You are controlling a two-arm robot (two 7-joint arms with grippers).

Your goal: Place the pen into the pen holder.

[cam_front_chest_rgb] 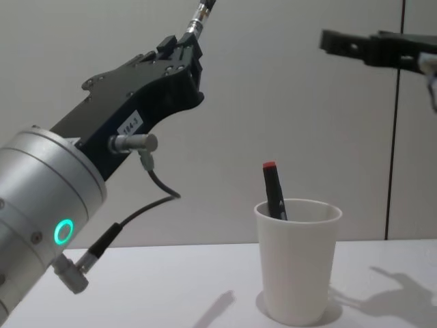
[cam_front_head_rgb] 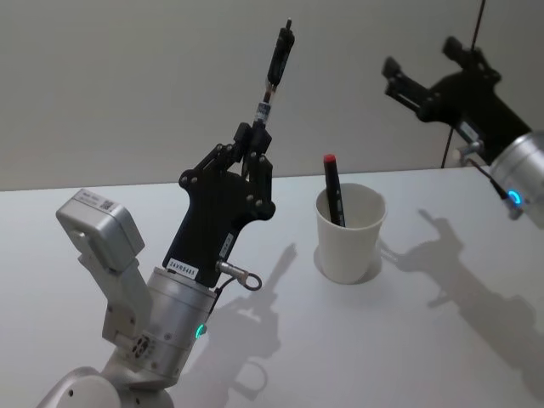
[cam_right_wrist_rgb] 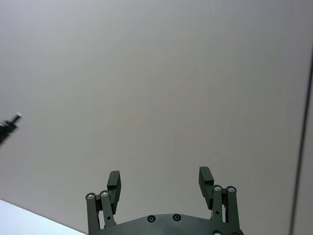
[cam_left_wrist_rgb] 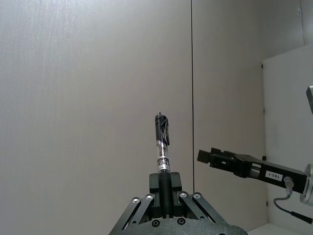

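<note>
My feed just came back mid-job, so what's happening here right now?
The left tool is shut on a black pen, holding it high above the table with the pen pointing upward. It is to the left of the white paper cup and not yet over it. A red-capped pen stands leaning inside the cup. The right tool is open and empty, raised off to the right.

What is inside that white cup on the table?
A black pen with a red tip stands in the white cup, leaning on its rim. Its lower end is hidden by the cup's wall.
</note>
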